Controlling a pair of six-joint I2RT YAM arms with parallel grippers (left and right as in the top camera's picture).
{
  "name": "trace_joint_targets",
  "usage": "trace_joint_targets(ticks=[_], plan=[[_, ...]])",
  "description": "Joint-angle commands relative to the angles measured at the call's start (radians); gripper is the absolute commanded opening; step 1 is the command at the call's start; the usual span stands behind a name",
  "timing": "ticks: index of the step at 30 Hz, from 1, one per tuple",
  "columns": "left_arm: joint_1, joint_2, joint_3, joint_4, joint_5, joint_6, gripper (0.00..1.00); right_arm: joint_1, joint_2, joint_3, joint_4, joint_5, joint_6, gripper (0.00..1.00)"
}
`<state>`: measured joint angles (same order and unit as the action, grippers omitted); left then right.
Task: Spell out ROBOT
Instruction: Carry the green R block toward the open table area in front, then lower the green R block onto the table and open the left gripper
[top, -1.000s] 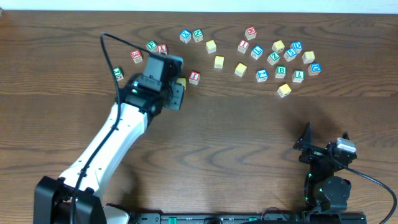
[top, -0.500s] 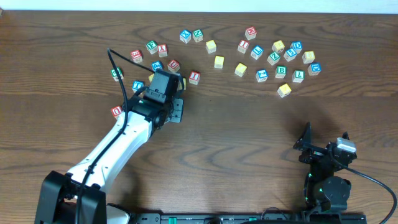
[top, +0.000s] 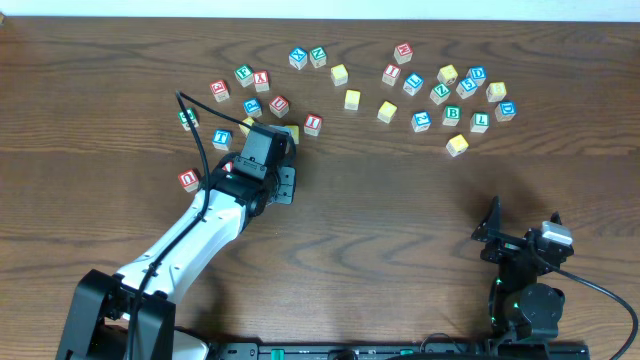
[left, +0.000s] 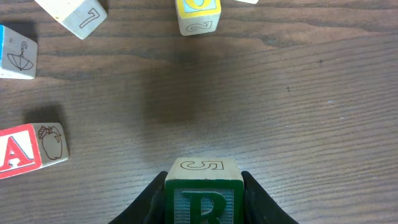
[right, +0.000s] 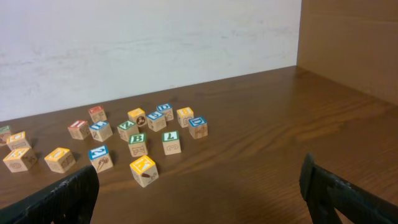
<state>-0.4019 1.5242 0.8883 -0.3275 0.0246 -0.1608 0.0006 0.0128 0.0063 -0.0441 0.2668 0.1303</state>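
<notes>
My left gripper (left: 203, 184) is shut on a green R block (left: 202, 202), held low over bare wood; a "5" shows on the block's side face. In the overhead view the left gripper (top: 284, 184) sits just in front of the left cluster of letter blocks and hides the R block. Other letter blocks lie scattered along the back of the table, such as a green B block (top: 452, 115). My right gripper (right: 199, 193) is open and empty, resting at the front right (top: 497, 238).
In the left wrist view a red A block (left: 25, 151), a blue umbrella block (left: 15, 53), a block marked 7 (left: 74, 15) and a yellow block (left: 198, 15) lie ahead. A red U block (top: 189, 180) sits left of the arm. A yellow block (top: 457, 145) lies nearest the right gripper.
My left arm has drawn back from the left block cluster toward the table's front, uncovering several blocks it hid. The right arm has not moved.
</notes>
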Motion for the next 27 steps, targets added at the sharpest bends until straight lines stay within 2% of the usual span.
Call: trace_joint_targets(ticks=[1,12,27], plan=[[-0.003,0.0,-0.006,0.005,0.012,0.0,0.08,0.014,-0.002,-0.001,-0.004,0.012,0.014,0.99],[-0.003,0.117,-0.006,0.009,0.012,-0.044,0.07,0.014,-0.002,-0.001,-0.004,0.012,0.014,0.99],[-0.004,0.122,-0.006,0.035,0.011,-0.104,0.08,0.014,-0.002,-0.001,-0.004,0.012,0.014,0.99]])
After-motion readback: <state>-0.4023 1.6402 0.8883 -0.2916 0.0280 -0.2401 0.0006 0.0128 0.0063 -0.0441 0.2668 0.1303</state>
